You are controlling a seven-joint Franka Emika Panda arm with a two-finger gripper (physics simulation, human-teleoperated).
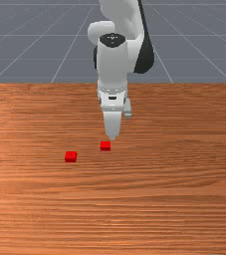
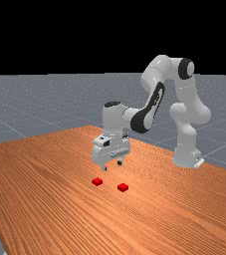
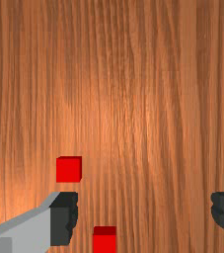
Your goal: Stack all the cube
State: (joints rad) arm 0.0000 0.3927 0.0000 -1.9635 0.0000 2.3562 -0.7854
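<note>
The white arm (image 2: 113, 119) has rounded, tube-like segments and black joint covers.

No legible text, label, brand, number or sign showing. Small pale marks are sitting on the Panda arm's black forearm strip (image 2: 157, 95), too small to read; tiny specks are dotting the black cap (image 1: 112, 38), forming no readable characters.

One red cube (image 1: 70, 157) lies flat, nearer and left in the front view; a second red cube (image 1: 105, 146) lies flat, apart, farther and to its right.
</note>
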